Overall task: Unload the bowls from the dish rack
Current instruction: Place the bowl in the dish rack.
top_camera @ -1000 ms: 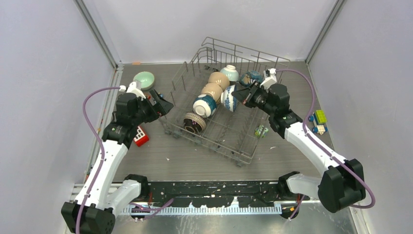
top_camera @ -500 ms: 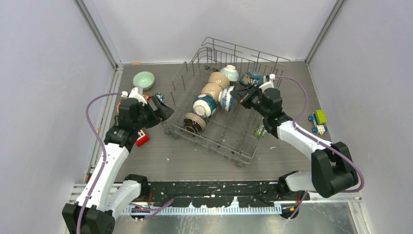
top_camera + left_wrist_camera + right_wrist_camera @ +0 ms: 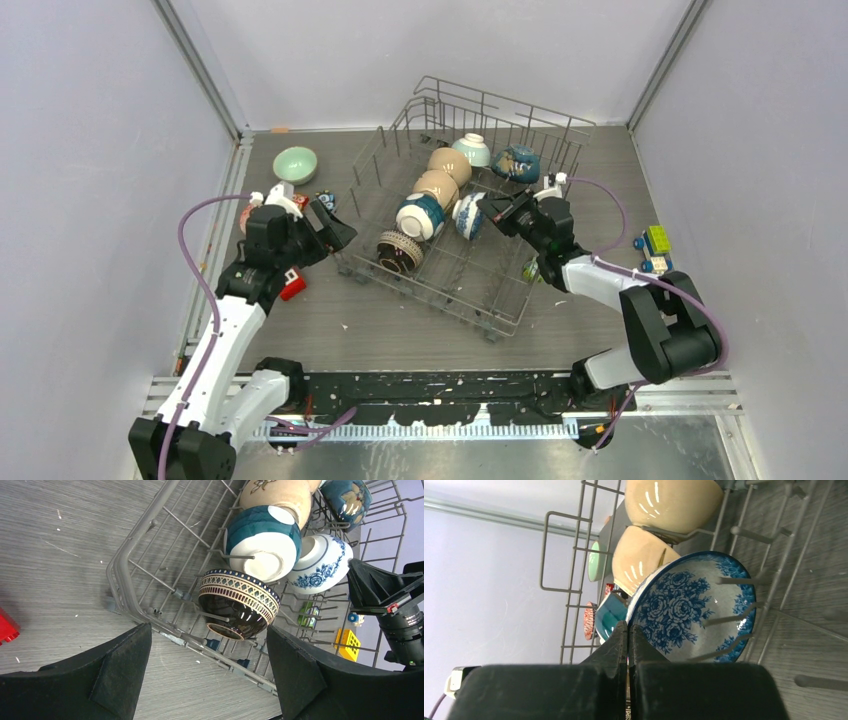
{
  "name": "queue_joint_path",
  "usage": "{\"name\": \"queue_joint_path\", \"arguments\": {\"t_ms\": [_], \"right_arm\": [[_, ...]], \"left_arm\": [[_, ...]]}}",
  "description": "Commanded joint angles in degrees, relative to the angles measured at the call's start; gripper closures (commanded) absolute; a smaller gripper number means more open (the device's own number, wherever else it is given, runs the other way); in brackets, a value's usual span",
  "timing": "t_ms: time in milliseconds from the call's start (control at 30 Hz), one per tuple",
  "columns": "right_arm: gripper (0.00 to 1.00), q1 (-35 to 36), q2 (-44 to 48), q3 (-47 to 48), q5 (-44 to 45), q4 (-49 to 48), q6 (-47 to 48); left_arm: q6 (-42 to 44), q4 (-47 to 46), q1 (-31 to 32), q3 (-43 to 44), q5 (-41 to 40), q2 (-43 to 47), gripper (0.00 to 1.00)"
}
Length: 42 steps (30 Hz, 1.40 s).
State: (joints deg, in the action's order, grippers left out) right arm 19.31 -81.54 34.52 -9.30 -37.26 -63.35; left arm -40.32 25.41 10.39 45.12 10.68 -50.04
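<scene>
**Grey table with loaded dish rack: gripper status**

Grey wood-grain table point(image 3: 400, 330), enclosed by pale walls, carries the dish rack point(image 3: 472, 265) at centre, set at an angle.

Seven bowls lie tilted among the rack tines:
- Left row, near to far: dark brown ribbed bowl point(image 3: 399, 251), white-teal bowl point(image 3: 420, 215), two tan bowls point(image 3: 443, 175) and a pale bowl point(image 3: 472, 150).
- Right of that row: blue-white patterned bowl point(image 3: 467, 215), with the dark blue bowl point(image 3: 517, 162) farther back.

One mint green bowl point(image 3: 296, 164) sits upright on the table, left of the rack.

Left gripper point(image 3: 338, 222): jaws spread wide and holding nothing. It hovers just outside the rack's left side, facing the dark brown ribbed bowl.

Right gripper point(image 3: 628, 635): fingers closed and holding the blue-white patterned bowl. Its tip is at the rim of the blue-white patterned bowl.

A red block point(image 3: 291, 284) lies near the left arm.
</scene>
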Motion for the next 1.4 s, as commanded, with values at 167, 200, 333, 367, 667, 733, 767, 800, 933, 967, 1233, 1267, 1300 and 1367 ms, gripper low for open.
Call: {"name": "queue_joint_path", "arguments": {"t_ms": [167, 200, 333, 367, 667, 733, 767, 800, 933, 967, 1233, 1267, 1300, 1367], "right_arm": [[0.99, -0.7, -0.8, -0.9, 0.8, -9.7, -1.2], [0.99, -0.7, -1.1, -1.1, 0.8, -9.7, -1.2], [0.99, -0.7, -1.7, -2.1, 0.5, -9.9, -1.0], [0.99, -0.8, -1.7, -2.2, 0.4, -9.8, -0.9], [0.99, -0.7, -1.4, -2.8, 0.2, -6.5, 0.8], [0.99, -0.7, -1.1, -2.6, 0.2, -5.1, 1.5], [0.99, -0.7, -1.0, -2.4, 0.2, -3.9, 1.8], [0.99, -0.7, -1.0, -2.0, 0.2, -2.9, 2.2], [0.97, -0.7, -0.9, -0.4, 0.1, 0.9, 3.7], [0.96, -0.7, -0.9, -0.1, 0.0, 1.6, 4.0], [0.83, -0.7, -1.2, 1.9, -1.0, 5.6, 5.3], [0.81, -0.7, -1.3, 2.0, -1.3, 5.8, 5.3], [0.79, -0.7, -1.4, 2.3, -1.5, 6.0, 5.4], [0.75, -0.7, -1.6, 2.4, -1.8, 6.4, 5.4]], "left_arm": [[-0.4, -1.0, 0.2, -1.0, -0.8, 0.9, 0.15], [-0.4, -1.0, 0.2, -1.1, -0.9, 0.9, 0.15], [-0.4, -1.0, 0.2, -1.3, -1.0, 1.0, 0.15], [-0.4, -0.9, 0.2, -1.4, -1.1, 1.0, 0.15], [-0.5, -0.8, 0.2, -2.1, -1.2, 1.4, 0.15], [-0.5, -0.8, 0.2, -2.1, -1.3, 1.4, 0.15], [-0.5, -0.8, 0.2, -2.1, -1.3, 1.3, 0.15], [-0.5, -0.9, 0.2, -2.0, -1.3, 1.2, 0.15], [-0.3, -0.8, 0.2, -1.6, -1.2, 0.7, 0.15], [-0.3, -0.8, 0.2, -1.5, -1.2, 0.6, 0.15], [-0.5, -1.4, 0.2, -2.0, -1.1, 0.2, 0.15], [-0.5, -1.3, 0.2, -2.1, -1.1, 0.2, 0.15], [-0.5, -1.3, 0.2, -2.1, -1.1, 0.3, 0.15], [-0.4, -1.4, 0.2, -2.2, -1.1, 0.4, 0.15]]}}
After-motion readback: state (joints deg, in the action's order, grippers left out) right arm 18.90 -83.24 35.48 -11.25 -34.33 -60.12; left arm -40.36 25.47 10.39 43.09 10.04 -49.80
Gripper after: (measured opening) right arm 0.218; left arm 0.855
